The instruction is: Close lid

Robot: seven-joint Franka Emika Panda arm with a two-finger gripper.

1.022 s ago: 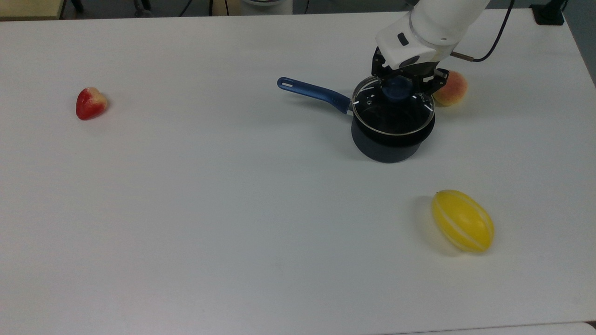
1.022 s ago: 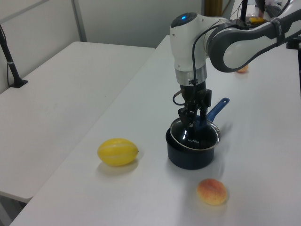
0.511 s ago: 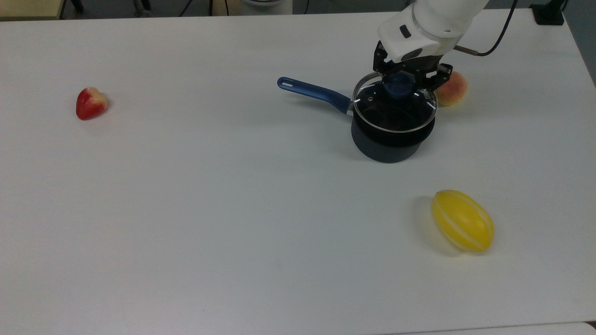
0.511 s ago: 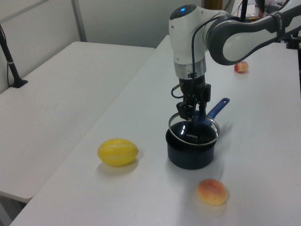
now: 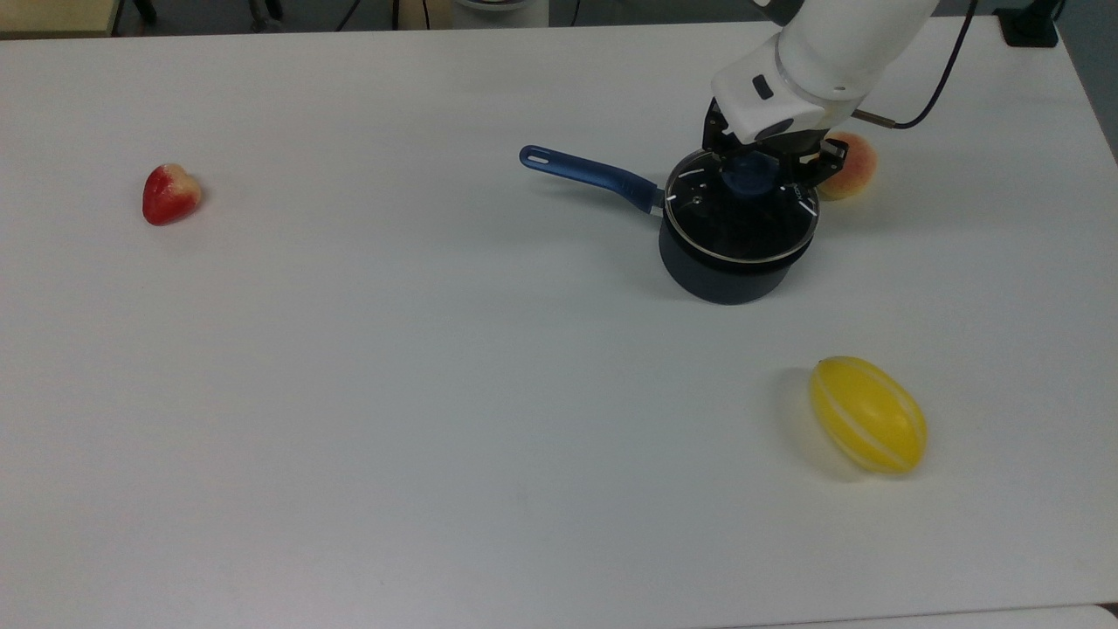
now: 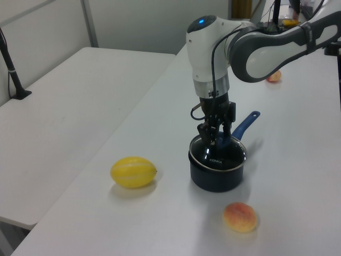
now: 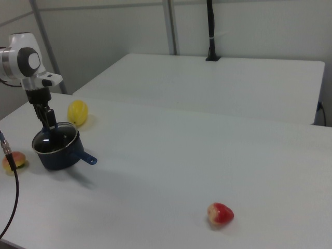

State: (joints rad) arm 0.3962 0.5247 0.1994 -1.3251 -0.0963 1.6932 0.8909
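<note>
Directly above the saucepan (image 5: 734,253), the gripper (image 5: 758,171) is clenching the blue knob of the lid (image 5: 741,218) (rim sitting level on the pan), with any release being straight upward.

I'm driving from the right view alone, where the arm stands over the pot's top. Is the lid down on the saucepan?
Observer: Yes. In the left view the lid lies level on the saucepan, with no gap along the near side.
Operator: Is it centred, or hanging off one edge?
Observer: Centred, as far as I can tell. In the top view its metal rim follows the saucepan's rim all round, with nothing overhanging.
Operator: Is the gripper holding it?
Observer: Yes. In the top view the gripper is closed on the blue knob at the lid's centre.
</note>
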